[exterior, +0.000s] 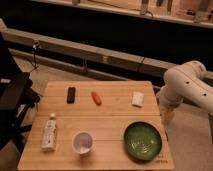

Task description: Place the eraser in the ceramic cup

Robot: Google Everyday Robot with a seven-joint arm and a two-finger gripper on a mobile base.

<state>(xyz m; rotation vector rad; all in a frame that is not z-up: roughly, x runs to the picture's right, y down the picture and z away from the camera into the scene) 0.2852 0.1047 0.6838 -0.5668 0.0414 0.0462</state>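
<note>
So from my end, the gripper (pixel 167 118) hangs just off the desk (pixel 112 122) edge at about 3 o'clock, arm (pixel 186 84) bent over it. I can't tell whether the jaws are open or closed, but nothing seems to be in them. I'm guessing it sits out there to leave the top unobstructed for the camera.

My best bet for the eraser (pixel 137 99) is the white block lying flat at 2 o'clock, the closest thing to the arm. The black bar (pixel 71 94) at 11 could be it too, honestly. The ceramic cup (pixel 82 143) stands upright around 7 o'clock, mouth up, so a straight drop should work. It's well apart from the eraser though, so that's a diagonal carry across the desk.

Everything's spread out, presumably so a grab doesn't bump neighbours: orange thing (pixel 96 98) near 12, tube (pixel 49 132) at 8, green bowl (pixel 143 141) at 5. The bowl sits near my carry path, so I'd lift high.
</note>
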